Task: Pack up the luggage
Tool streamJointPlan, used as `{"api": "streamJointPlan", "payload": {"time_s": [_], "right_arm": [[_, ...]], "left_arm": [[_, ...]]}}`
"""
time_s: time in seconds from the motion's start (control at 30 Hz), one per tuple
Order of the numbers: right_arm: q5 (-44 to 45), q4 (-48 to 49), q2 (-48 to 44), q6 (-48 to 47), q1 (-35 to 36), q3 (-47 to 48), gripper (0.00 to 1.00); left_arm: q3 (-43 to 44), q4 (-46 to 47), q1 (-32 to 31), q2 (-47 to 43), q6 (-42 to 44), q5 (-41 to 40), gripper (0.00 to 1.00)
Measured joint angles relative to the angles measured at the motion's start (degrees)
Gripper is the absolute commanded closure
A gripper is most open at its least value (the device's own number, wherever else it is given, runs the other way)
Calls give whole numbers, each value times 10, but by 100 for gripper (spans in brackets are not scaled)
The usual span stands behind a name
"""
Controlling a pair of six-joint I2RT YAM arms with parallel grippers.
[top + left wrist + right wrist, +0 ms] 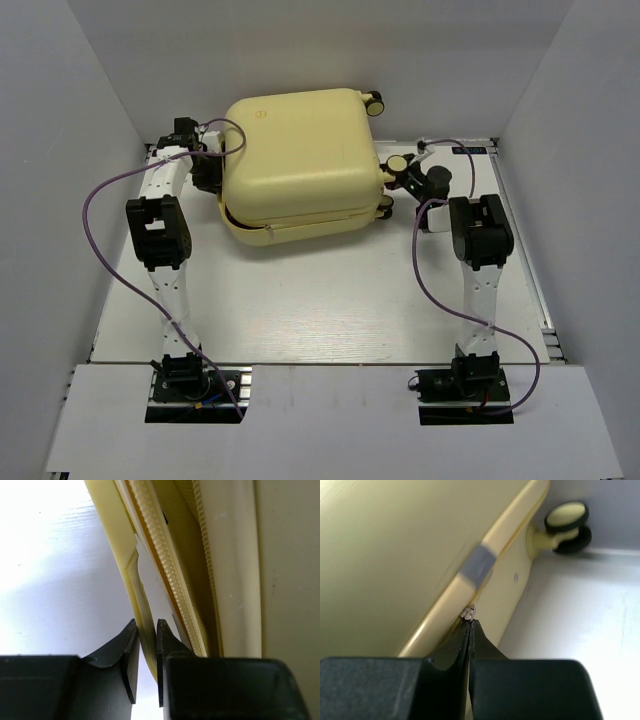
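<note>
Top external view: we see the pale yellow hard-shell suitcase (300, 150) lying flat toward the back of the white surface (330, 300). Its lid is down but gapes a little along the near edge, and its small wheels (374, 101) point to the right. The left arm (160, 235) reaches to the case's left side and the right arm (480, 235) to its right side, by the wheels. A purple cable (95, 200) loops off each arm.

From the left wrist, we find the left hand (146, 630) clamped on a thin yellow strip of the case's rim (145, 607), just beside the zipper teeth (160, 555).

From the right wrist, the right hand (470, 625) has its fingers pressed together. Their tips touch a small metal zipper piece (468, 612) at the seam between the two shells. We cannot tell whether they pinch it. One wheel (566, 517) stands beyond.
</note>
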Motion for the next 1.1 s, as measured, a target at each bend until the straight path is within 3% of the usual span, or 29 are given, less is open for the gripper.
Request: {"api": "streamJointPlan", "payload": {"time_s": [0.23, 0.47, 0.6, 0.7, 0.87, 1.03, 1.1], "right_arm": [[20, -47, 113, -9, 8, 194, 100], [89, -132, 268, -53, 21, 475, 100], [129, -146, 313, -76, 28, 547, 100], [137, -126, 286, -89, 29, 490, 100], [117, -55, 124, -122, 26, 217, 100], [108, -22, 20, -136, 23, 48, 100], [106, -15, -20, -142, 23, -15, 100]], "left_arm": [[7, 2, 0, 7, 18, 21, 100], [31, -4, 0, 25, 35, 52, 100], [33, -4, 1, 28, 44, 75, 100], [33, 1, 1, 29, 50, 82, 100], [52, 9, -3, 40, 59, 92, 100], [59, 31, -10, 45, 64, 96, 100], [61, 38, -13, 45, 70, 94, 94]]}}
